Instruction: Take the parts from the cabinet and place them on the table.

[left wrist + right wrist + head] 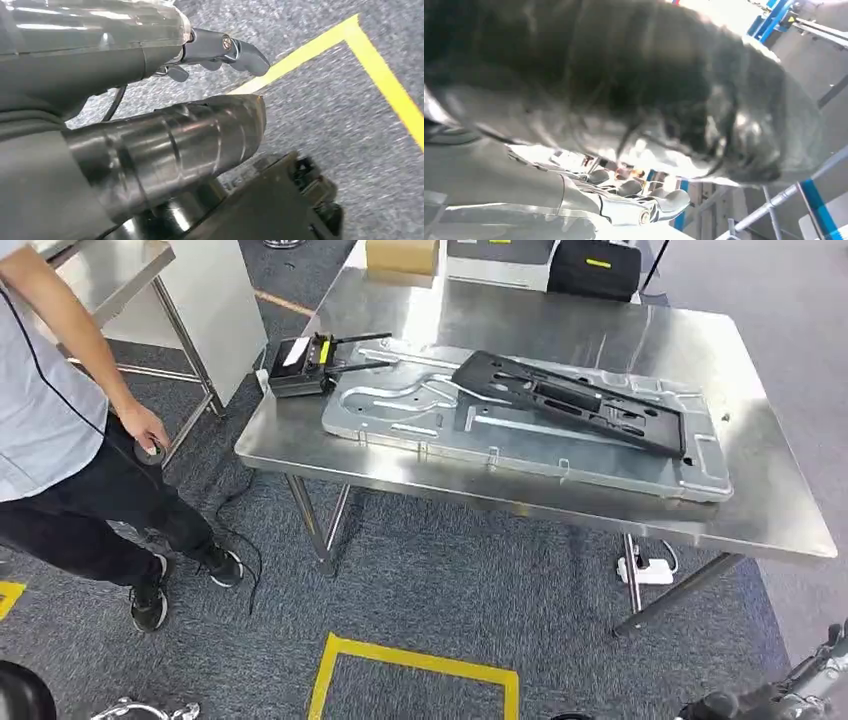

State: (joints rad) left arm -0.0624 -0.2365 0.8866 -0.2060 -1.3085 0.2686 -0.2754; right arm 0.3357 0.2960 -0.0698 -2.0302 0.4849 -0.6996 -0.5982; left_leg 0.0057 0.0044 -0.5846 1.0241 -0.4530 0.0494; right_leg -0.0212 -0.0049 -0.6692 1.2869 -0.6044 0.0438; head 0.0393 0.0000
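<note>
1. Black part [570, 400] lay on the grey panel [520, 435] on the desk [780, 510], long axis running left to right.
2. Left robot hand [220, 50] hung low, released, grasping nothing.
3. Right robot hand [644, 205]: fingers loosely extended, apparently grasping nothing; parts lay ahead, well apart from both.

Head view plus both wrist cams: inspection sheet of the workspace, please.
Surface: steel table, shiny, on a grey carpet.
Job's things: silver stamped panel flat on the table; black frame part lying across it.
Clutter: black device with antennas at the table's left edge; cardboard box and black case at the far edge.
Hands: left hand holds nothing, fingers apart; right hand blurred, state unclear.
Cables: black cable and white power strip on the floor.
Surroundings: person standing left; yellow floor tape.
</note>
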